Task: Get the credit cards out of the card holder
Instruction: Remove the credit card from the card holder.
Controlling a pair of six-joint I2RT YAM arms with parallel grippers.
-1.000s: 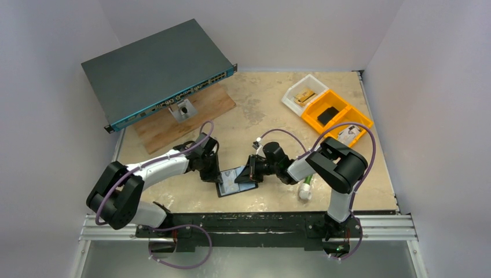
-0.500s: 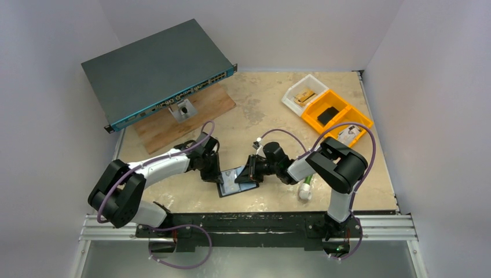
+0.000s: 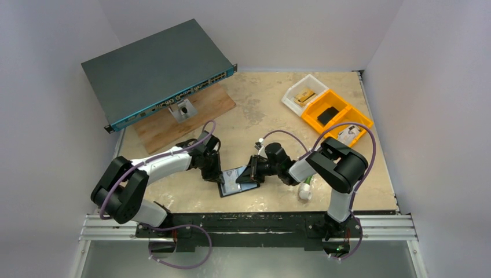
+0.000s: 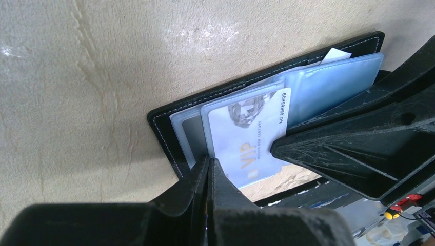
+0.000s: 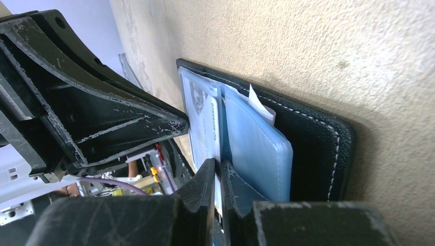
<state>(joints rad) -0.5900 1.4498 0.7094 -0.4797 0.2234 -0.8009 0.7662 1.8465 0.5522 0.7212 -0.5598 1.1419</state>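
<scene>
Both arms reach low and inward over the near middle of the table (image 3: pixel 359 174), forearms stretched almost flat, and meet from opposite sides at the card holder (image 3: pixel 227 191). It lies open and flat between them, its black stitched border showing in the left wrist view. A pale credit card (image 4: pixel 241 146) (printed "VIP") sticks partway out of a clear sleeve in the holder, beside a blue plastic sleeve (image 4: pixel 328 87) with a white paper slip behind it.

The left gripper (image 3: pixel 214 174) comes in from the left with its fingers (image 4: pixel 225 205) pressed tight together, tips at the card's near corner; whether the corner is caught between them cannot be told. The right gripper (image 3: pixel 252 172) lies nearly level with the table, its fingers (image 5: pixel 197 192) drawn to a thin slit that the card's edge runs into, so it seems to pinch the card.

Well behind stand a network switch (image 3: pixel 156 69) and an orange tray (image 3: pixel 315 120)
</scene>
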